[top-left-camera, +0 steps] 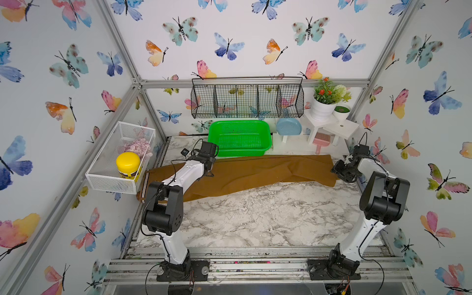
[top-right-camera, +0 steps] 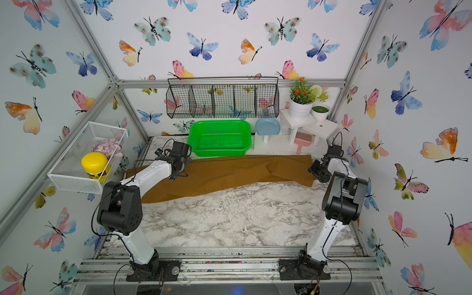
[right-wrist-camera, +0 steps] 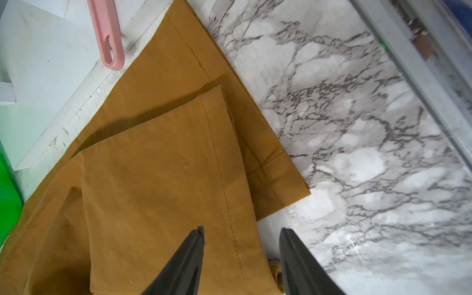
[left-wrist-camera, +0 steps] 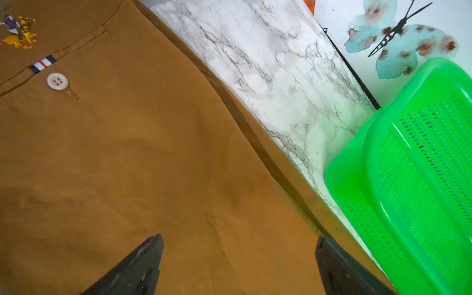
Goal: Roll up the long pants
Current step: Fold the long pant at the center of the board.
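Along the far side of the marble table [top-left-camera: 255, 217], the long pants [top-left-camera: 255, 171] lie flat. The right gripper [right-wrist-camera: 242, 229] stands half apart astride the upper hem, holding nothing. The left gripper [left-wrist-camera: 240, 238] gapes over the seat. Because the hems are offset, a pinch could catch one layer only and skew the roll.

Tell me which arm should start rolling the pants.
Right, probably. The right gripper hangs open astride the hem edge of the long pants, a free end to roll from. The left gripper is open over mid-cloth.
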`<state>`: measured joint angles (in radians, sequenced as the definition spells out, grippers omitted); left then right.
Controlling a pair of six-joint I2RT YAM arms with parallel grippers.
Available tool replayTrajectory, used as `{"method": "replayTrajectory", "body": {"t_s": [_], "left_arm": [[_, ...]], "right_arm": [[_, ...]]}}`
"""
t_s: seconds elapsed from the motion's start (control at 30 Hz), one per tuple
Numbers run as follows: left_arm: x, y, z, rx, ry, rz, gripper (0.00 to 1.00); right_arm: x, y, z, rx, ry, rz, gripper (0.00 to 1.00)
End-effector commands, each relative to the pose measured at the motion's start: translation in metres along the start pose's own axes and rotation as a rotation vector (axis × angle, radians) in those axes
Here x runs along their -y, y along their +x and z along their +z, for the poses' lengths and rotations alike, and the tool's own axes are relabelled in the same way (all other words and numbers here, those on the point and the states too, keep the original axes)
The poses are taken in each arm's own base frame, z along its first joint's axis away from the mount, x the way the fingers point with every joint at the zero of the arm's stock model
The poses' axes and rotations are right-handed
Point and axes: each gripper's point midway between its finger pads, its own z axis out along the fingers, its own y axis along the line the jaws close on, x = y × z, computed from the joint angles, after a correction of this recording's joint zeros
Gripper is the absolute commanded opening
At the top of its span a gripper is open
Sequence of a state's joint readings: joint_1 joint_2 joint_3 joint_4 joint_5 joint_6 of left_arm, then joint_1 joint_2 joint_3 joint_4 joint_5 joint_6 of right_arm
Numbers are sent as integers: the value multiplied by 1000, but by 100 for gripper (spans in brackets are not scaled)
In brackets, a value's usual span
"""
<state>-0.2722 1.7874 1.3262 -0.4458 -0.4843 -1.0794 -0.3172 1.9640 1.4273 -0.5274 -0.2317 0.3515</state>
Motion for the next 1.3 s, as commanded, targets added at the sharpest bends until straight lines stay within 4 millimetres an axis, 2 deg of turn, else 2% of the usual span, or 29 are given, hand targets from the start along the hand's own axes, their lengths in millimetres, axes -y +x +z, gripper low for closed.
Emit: {"method": "replayTrajectory", "body": {"t_s": [0.0,0.2,0.33,0.4,0.6,0.63,0.97,1.27], "left_arm": [[2,-8,-12,7,22,-17,98],[-3,-6,-10,2,0,-10,99],[-7,-8,-12,13,-11,-8,98],[-7,-9,-13,18,-13,-7,98],[-8,-9,-14,13,-19,0,98],[-8,-9,-14,14,-20,0,99],[-13,-15,-20,33,-33,13,98],[-16,-20,-22,52,-46,30,98]], "right_arm": [[-3,7,7,-17,-30,-16,53],[-5,19,21,-61,-72,-8,52],[-4,21,22,-61,-72,-9,49],[-6,21,22,-58,-83,-11,41],[-14,17,18,-52,-116,-18,6],[-15,15,15,-45,-119,-20,4],[-24,-36,-26,102,-51,-20,3],[-20,-79,-24,148,51,-38,3]]}}
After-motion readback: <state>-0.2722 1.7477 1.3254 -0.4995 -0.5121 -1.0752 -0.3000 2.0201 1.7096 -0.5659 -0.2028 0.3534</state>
